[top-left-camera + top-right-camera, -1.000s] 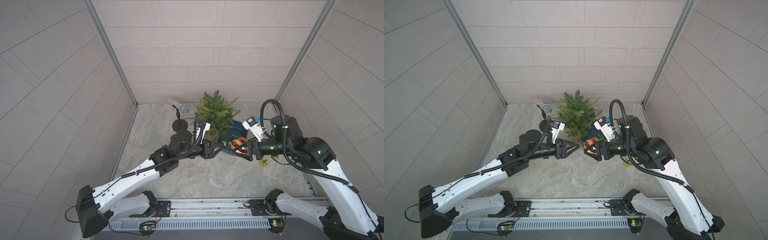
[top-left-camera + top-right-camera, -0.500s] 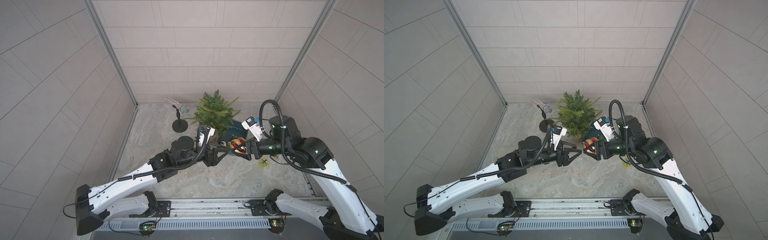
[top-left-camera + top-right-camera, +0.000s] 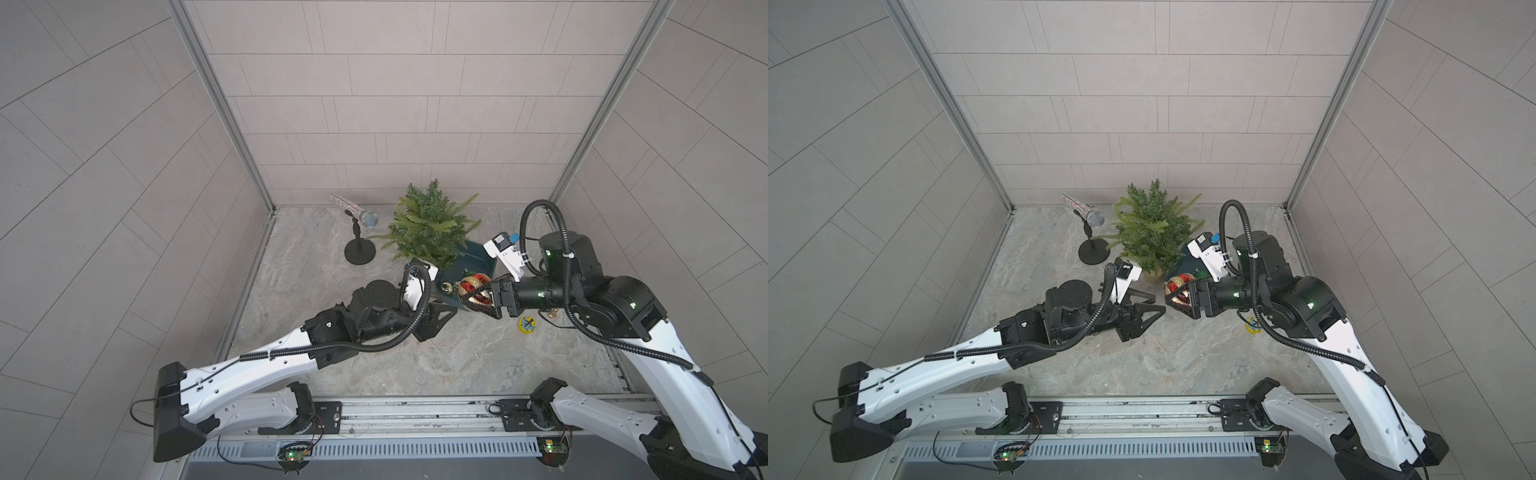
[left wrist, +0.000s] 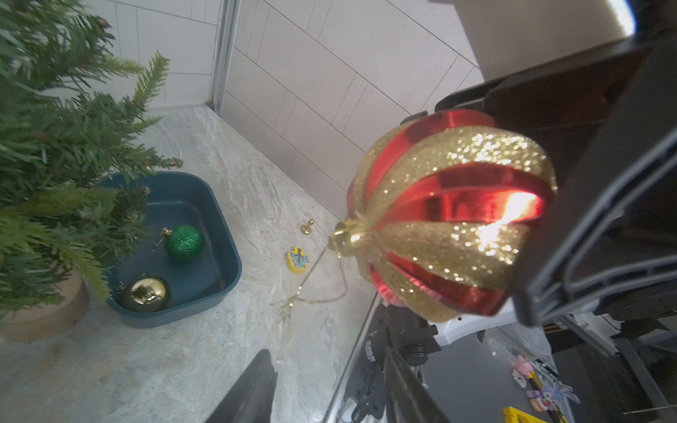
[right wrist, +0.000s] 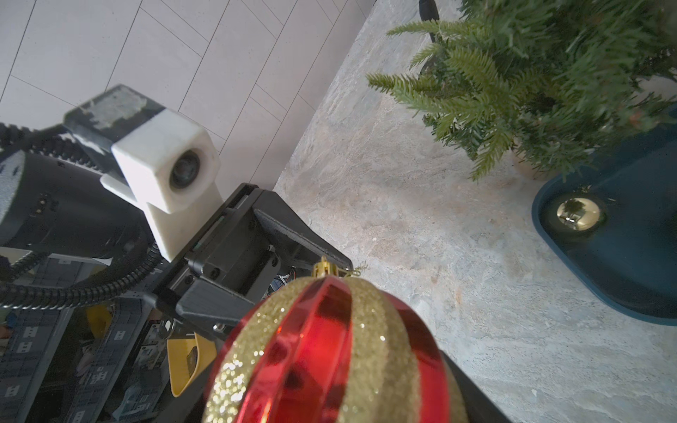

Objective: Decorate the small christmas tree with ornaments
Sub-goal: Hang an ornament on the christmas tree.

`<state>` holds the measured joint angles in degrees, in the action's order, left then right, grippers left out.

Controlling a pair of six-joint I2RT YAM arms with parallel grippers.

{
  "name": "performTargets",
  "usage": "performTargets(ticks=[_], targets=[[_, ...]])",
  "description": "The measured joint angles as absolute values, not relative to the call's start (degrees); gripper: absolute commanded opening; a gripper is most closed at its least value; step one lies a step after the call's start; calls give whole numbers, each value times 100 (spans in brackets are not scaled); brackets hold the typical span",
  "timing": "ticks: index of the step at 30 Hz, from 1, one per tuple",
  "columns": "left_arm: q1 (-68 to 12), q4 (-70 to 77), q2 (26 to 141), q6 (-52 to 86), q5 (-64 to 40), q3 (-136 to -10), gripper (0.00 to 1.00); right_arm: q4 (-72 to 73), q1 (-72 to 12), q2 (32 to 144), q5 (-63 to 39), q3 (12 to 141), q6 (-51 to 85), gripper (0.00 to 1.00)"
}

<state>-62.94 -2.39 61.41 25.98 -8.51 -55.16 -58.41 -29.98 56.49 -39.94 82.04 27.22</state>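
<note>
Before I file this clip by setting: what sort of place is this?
Probably a robot test cell, not a home: plain panelled walls enclose a stone-look tabletop, two robot arms are bolted to a front rail, and the small christmas tree and microphone look like staged props.

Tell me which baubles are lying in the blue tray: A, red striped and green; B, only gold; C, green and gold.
C: the green bauble and the gold bauble lie in the blue tray, while the red striped bauble is clamped in the right hand.

The big bauble (image 4: 450, 216) is red-and-gold striped, the tray (image 4: 205, 197) teal.
</note>
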Motion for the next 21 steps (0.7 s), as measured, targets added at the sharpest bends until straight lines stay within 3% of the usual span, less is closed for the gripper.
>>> performTargets(ticks=[5,11,17,21], targets=[[-6294,-86,6149,2515,-672,-5516,38,-5778,-2998,5570,-4049,8132,2759,70],[-6294,-25,6357,2456,-637,-5579,37,-5758,-2998,5555,-4110,8108,2794,70],[-6305,-21,6469,2443,-633,-5618,5,-5745,-2998,5551,-4136,8108,2812,69],[-6305,-23,6482,2381,-628,-5636,0,-5745,-2995,5544,-4132,8108,2808,69]])
